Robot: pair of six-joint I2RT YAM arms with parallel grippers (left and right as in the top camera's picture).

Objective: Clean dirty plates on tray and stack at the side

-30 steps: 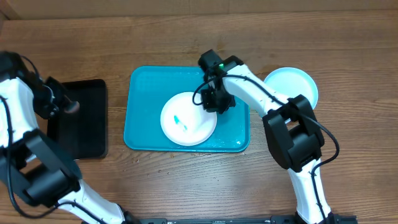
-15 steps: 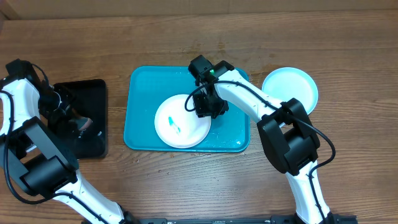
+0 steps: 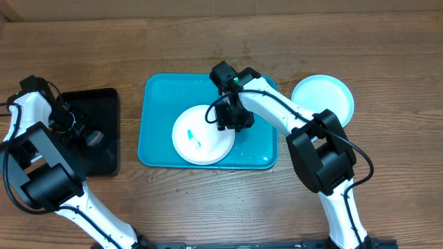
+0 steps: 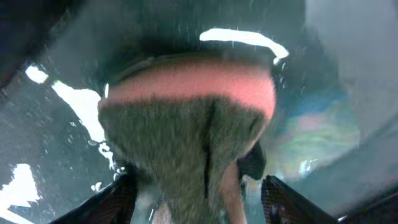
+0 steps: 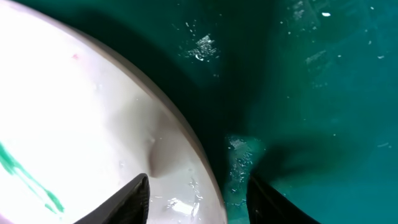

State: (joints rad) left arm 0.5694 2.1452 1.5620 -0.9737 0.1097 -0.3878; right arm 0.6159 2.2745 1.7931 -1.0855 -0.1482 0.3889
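A white plate (image 3: pixel 202 135) with a teal smear (image 3: pixel 195 136) lies on the teal tray (image 3: pixel 163 97), toward its front. My right gripper (image 3: pixel 232 119) stands open across the plate's right rim. In the right wrist view one finger is over the white plate (image 5: pixel 81 112) and the other over the wet tray (image 5: pixel 311 93), so the right gripper (image 5: pixel 198 183) holds nothing. A light blue plate (image 3: pixel 322 97) rests on the table to the right of the tray. My left gripper (image 3: pixel 82 131) is open over a pink and green sponge (image 4: pixel 186 118).
A black tray (image 3: pixel 97 104) sits left of the teal one, and the sponge (image 3: pixel 95 139) lies in it under my left gripper (image 4: pixel 198 190). Bare wooden table (image 3: pixel 208 41) surrounds both trays. Both arms reach in from the front edge.
My right gripper slid the white plate a little to the left, then opened and let go of its rim. My left gripper came down into the black tray and opened over the sponge.
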